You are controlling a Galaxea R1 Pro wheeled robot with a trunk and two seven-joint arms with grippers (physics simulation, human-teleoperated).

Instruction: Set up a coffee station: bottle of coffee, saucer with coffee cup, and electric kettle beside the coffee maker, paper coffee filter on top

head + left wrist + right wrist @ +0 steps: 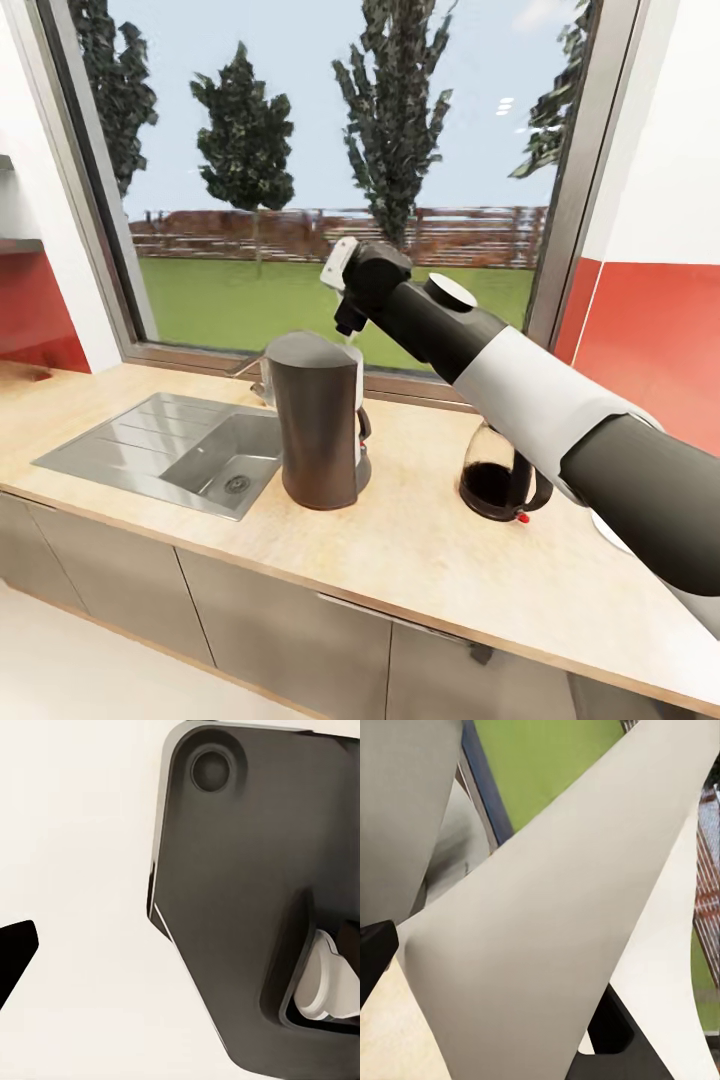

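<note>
The coffee maker, a tall dark grey cylinder, stands on the beige countertop beside the sink. My right arm reaches over it from the right, with the right gripper just above and behind its slanted top. The right wrist view shows the gripper open around the paper coffee filter, a large white cone between black fingers. The electric kettle, a glass jug with a black handle and a red dot, stands right of the coffee maker, partly behind my arm. One black fingertip of the left gripper shows, with nothing against it.
A steel sink is set into the counter left of the coffee maker, its tap partly hidden behind it. A large window runs along the back. A white sliver peeks from under my right arm. Dark robot housing fills half the left wrist view.
</note>
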